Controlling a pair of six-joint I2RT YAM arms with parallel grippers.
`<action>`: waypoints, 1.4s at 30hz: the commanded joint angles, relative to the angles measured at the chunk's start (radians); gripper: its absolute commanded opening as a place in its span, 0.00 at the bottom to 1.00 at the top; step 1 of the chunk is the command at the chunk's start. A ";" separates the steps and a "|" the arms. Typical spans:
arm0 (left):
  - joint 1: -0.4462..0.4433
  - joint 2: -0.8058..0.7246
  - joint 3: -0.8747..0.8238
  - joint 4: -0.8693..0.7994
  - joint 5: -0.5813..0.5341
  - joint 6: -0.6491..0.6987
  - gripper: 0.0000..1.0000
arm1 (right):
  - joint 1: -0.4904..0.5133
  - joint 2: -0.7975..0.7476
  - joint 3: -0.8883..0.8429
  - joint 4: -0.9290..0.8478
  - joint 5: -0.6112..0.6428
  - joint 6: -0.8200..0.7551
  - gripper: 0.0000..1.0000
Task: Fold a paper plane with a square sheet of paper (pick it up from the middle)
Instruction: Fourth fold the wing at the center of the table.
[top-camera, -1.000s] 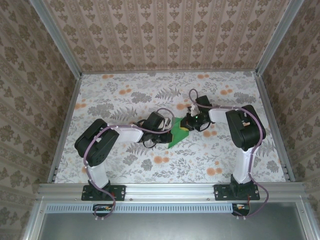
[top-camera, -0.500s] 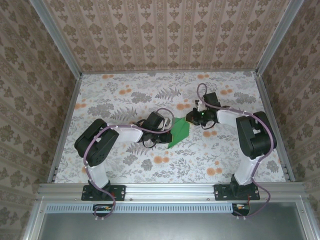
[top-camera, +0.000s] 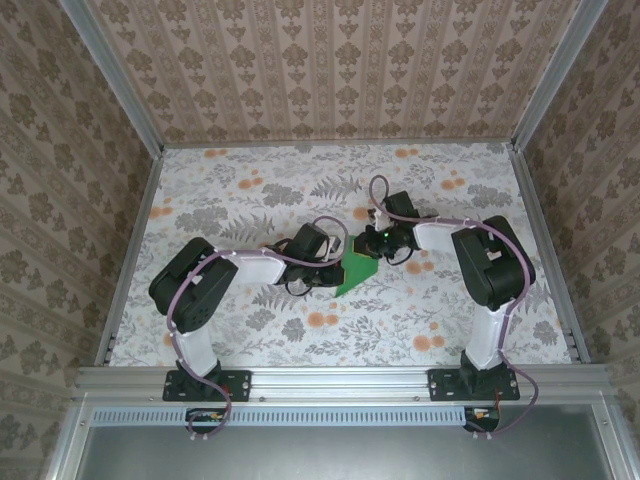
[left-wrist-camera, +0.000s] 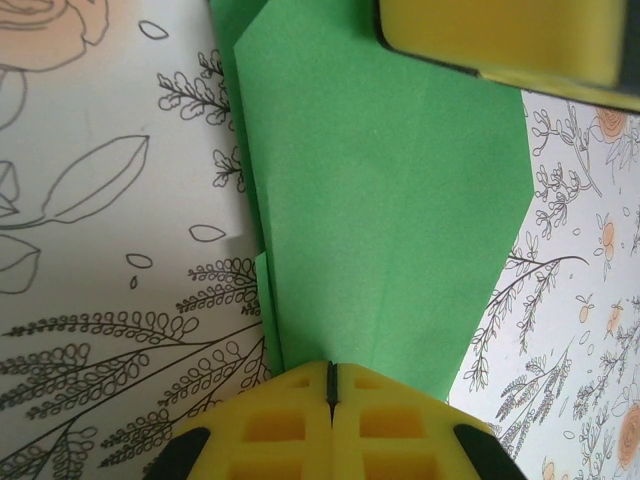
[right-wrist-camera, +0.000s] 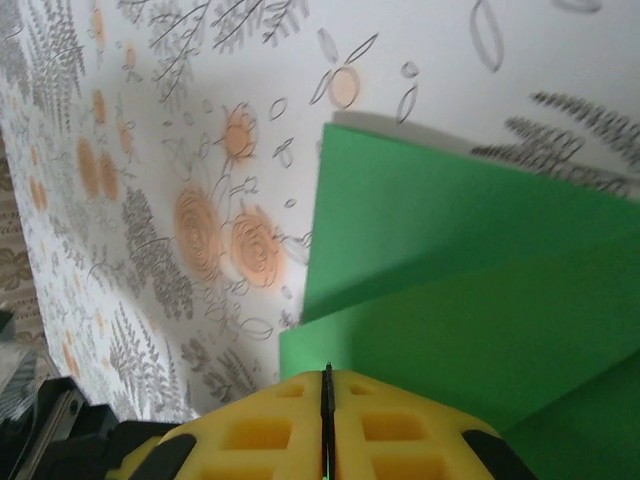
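Floral table (top-camera: 250, 200) — left gripper (left-wrist-camera: 331, 378) pinches paper (left-wrist-camera: 390, 200), right gripper (right-wrist-camera: 326, 388) slightly open.

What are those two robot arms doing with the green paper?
They're folding it into a paper plane. The green paper lies partly folded on the flowery table, between the arms. The left gripper is shut at one end of it, and the right gripper is slightly open at the other. It isn't finished yet.

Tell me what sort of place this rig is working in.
Probably a purpose-built robot test booth: patterned wallpaper panels in an aluminium frame enclose a floral-print table, and a metal mounting rail runs along its near edge.
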 joint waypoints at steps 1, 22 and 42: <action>0.003 0.039 -0.032 -0.169 -0.030 0.018 0.00 | -0.048 0.036 0.047 -0.034 0.083 -0.006 0.11; 0.001 0.023 -0.032 -0.157 -0.039 0.020 0.00 | -0.056 -0.146 -0.005 -0.041 0.059 0.000 0.12; -0.014 0.006 0.029 -0.178 -0.040 0.033 0.00 | 0.049 -0.007 -0.036 -0.133 0.009 -0.015 0.11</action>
